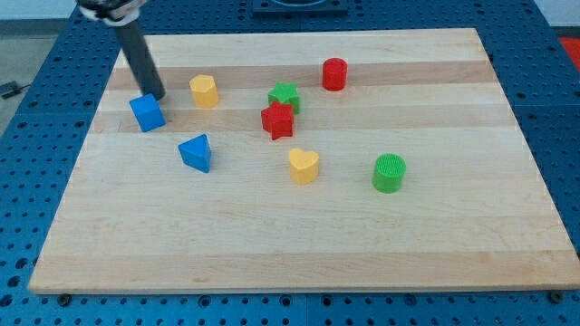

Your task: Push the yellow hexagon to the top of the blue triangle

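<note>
All blocks lie on the board (299,244), grouped in its upper half. My tip (158,94) stands near the top left corner, just beside the blue cube (147,112), at that block's upper right. The yellow hexagon (204,91) sits to the right of the tip, apart from it. The blue triangle (196,152) lies below the hexagon.

At mid-board, the green star (285,95) touches the red star (277,120) below it. The red cylinder (334,74) lies nearest the top edge. The yellow heart (304,166) lies below the red star. The green cylinder (389,173) lies furthest right.
</note>
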`<act>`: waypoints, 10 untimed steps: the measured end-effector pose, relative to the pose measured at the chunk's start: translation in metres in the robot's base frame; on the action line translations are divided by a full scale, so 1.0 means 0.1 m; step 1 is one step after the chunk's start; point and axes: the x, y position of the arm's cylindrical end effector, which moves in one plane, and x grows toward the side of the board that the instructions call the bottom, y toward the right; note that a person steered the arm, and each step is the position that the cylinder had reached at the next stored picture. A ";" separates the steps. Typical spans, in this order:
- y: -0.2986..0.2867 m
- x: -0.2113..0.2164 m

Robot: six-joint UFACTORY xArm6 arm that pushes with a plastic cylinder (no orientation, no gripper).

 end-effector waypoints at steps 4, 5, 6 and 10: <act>0.93 -0.31; 0.82 -0.25; 0.62 -0.15; 0.54 0.16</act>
